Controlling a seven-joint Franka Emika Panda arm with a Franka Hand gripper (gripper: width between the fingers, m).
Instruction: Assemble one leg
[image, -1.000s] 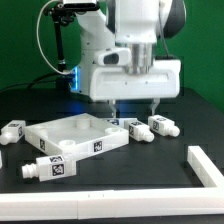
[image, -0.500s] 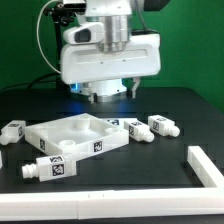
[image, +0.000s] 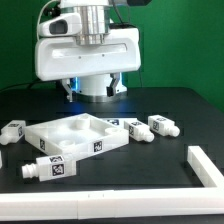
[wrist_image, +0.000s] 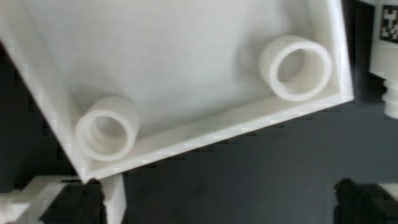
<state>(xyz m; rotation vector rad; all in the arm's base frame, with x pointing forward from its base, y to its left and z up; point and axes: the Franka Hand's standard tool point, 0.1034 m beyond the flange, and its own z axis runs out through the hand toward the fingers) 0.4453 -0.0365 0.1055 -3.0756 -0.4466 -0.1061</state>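
Observation:
Several legs, small white blocks with black-and-white tags, lie on the black table: one at the exterior view's left (image: 14, 129), one in front of the panel (image: 50, 168), and two to its right (image: 135, 128) (image: 160, 125). The large flat white square panel (image: 78, 135) lies between them. My gripper (image: 95, 90) hangs open and empty above the panel's far side, touching nothing. In the wrist view the gripper (wrist_image: 217, 205) shows dark fingertips (wrist_image: 71, 205) wide apart over bare table beside the panel (wrist_image: 178, 70) and its raised round corners (wrist_image: 299, 68).
A white L-shaped rail (image: 205, 165) stands at the exterior view's right, and a white strip (image: 60, 205) runs along the table's front edge. The robot's base with a blue light (image: 75, 85) stands behind the panel.
My gripper has risen and moved toward the exterior view's left, from low over the two right-hand legs to above the panel's far side. It stays open and empty. No part moved.

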